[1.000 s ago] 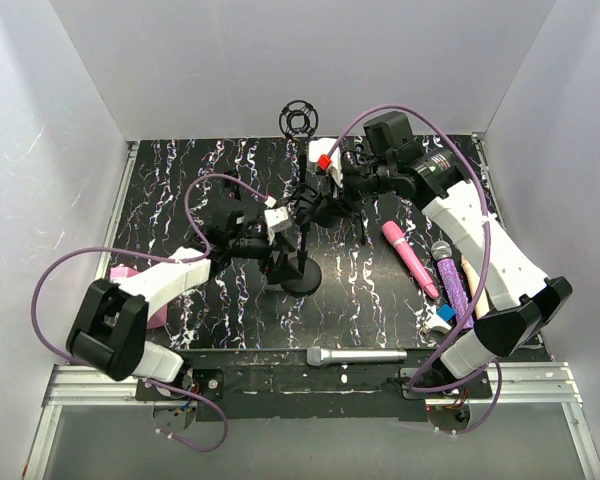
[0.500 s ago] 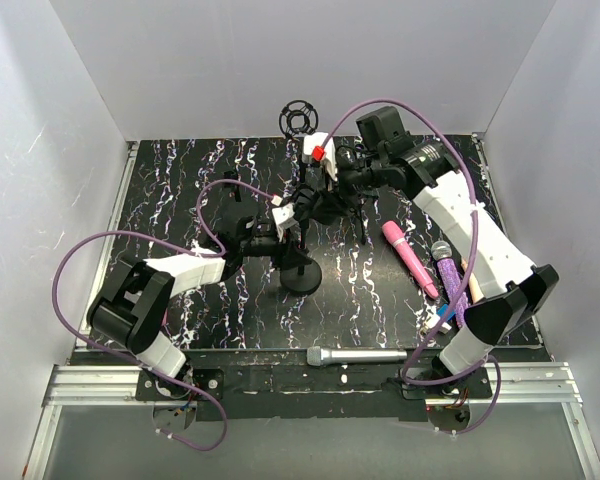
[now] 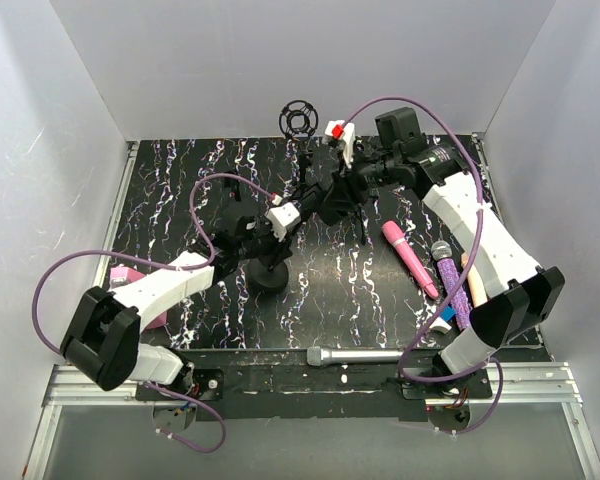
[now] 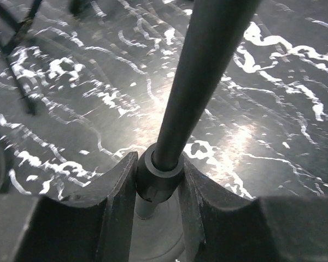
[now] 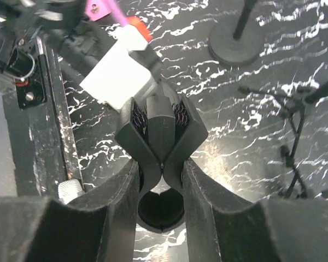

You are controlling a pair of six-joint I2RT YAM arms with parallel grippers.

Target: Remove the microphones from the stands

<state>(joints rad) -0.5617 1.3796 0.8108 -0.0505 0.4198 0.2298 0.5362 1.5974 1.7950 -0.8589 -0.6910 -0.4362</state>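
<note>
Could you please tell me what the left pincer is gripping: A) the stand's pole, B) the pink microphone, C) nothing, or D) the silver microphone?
A: the left wrist view shows the left pincer clamped around the stand's pole at its collar.

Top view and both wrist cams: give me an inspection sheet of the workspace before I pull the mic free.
Surface: black marbled table; no spills seen.
Job's things: stand tilted, its round base not flat on the table; black microphone at its top end, whether it has come free cannot be told.
Clutter: pink microphone, purple microphone and silver microphone lying loose; pink item at the left edge; ring-topped stand at the back.
Grippers: left gripper shut on the stand's pole at a collar; right gripper shut on the microphone.
Cables: purple cables loop off both arms; no snag seen.
Surroundings: white walls on three sides.
</note>
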